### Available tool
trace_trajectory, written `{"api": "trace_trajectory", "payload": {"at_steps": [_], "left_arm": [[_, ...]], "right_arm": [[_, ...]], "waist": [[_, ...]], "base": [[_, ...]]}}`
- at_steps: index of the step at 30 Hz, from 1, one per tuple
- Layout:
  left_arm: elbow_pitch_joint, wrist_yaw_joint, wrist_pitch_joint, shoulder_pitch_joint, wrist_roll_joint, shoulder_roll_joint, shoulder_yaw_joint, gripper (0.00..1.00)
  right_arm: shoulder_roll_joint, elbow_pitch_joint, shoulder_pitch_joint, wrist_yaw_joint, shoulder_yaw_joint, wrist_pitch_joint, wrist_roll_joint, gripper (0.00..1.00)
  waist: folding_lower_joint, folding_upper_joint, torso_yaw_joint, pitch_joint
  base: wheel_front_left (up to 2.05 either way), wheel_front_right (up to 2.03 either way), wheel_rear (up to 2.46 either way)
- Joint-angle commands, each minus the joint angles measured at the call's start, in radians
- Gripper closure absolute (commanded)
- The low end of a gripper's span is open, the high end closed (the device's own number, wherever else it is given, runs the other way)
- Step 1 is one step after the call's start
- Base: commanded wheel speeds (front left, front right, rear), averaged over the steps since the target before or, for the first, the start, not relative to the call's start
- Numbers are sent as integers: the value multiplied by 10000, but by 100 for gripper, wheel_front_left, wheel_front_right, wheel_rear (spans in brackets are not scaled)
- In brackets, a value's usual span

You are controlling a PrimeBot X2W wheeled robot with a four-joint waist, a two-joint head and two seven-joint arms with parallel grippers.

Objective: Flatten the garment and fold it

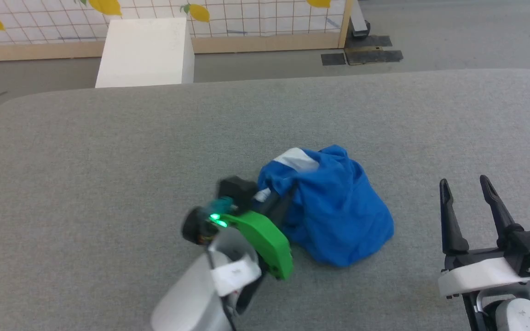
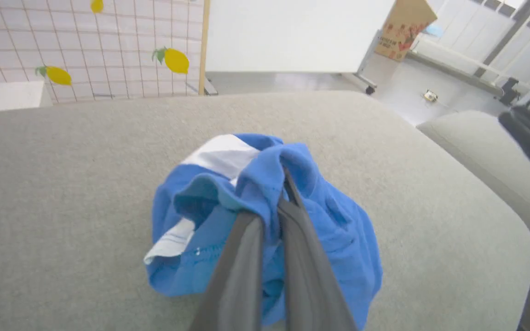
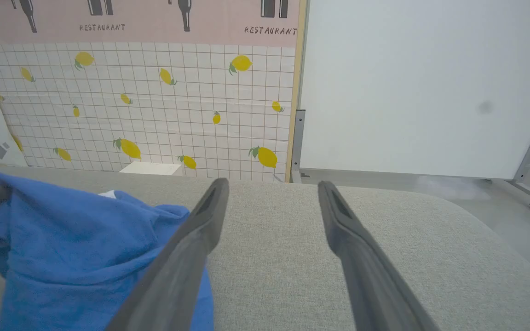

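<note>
The garment (image 1: 338,207) is a crumpled heap of bright blue shorts with a white patch on top, held up over the grey table (image 1: 108,161) just right of centre. My left gripper (image 1: 288,195) reaches into the heap's left side and is shut on a fold of blue cloth (image 2: 269,193); its fingertips are buried in the fabric. A white trim edge (image 2: 173,239) hangs at the heap's left in the left wrist view. My right gripper (image 1: 465,184) stands open near the table's right front, apart from the garment (image 3: 76,257), with nothing between its fingers (image 3: 200,230).
A white box (image 1: 145,53) stands on the floor behind the table, before a tiled lemon-patterned wall (image 1: 246,18). A whiteboard (image 3: 421,87) stands to the right. Another grey table (image 2: 481,151) lies beside this one. The table's far edge curves round at both corners.
</note>
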Motion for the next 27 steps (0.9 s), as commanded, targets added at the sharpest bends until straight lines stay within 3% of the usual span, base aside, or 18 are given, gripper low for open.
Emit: {"api": "trace_trajectory", "payload": {"at_steps": [1,7,10,13,14,15,16,19,27], "left_arm": [[-243,267,-447,-141,-75,162,370,100],[-810,1800,-1213,759,-391,966,2119,100],[-791,2546,-1011,1562,-530,1404,2714,100],[-704,2965,-504,2313,-920,1521,3044,100],[-701,2972,-271,2550,-1057,1552,3046,63],[-740,2947,-152,2714,-1205,1529,3073,36],[-801,2874,-3,2902,-1393,1492,3080,0],[-1054,2696,25,3213,-1687,1443,3140,0],[-2202,1901,-2498,3232,-1137,1424,3836,0]], "right_arm": [[-4,18,-75,62,-13,-51,-11,0],[-4,37,33,62,59,-51,-2,0],[-4,25,74,62,80,-51,-5,0],[-4,22,93,62,59,-51,-26,0],[-4,24,102,62,66,-51,-38,0],[-4,18,112,62,59,-51,-47,0],[-4,15,117,62,55,-51,-60,0],[-4,-20,131,62,18,-51,-83,0],[-4,-113,38,62,210,-51,-120,0]], "waist": [[0,0,127,-110],[0,0,354,-292],[0,0,455,-323],[0,0,581,-328],[0,0,618,-331],[0,0,661,-328],[0,0,710,-325],[0,0,871,-303],[0,0,1269,-196]], "base": [[0,0,0],[0,0,0],[0,0,0],[0,0,0],[0,0,0],[0,0,0],[0,0,0],[0,0,0],[0,0,0]]}}
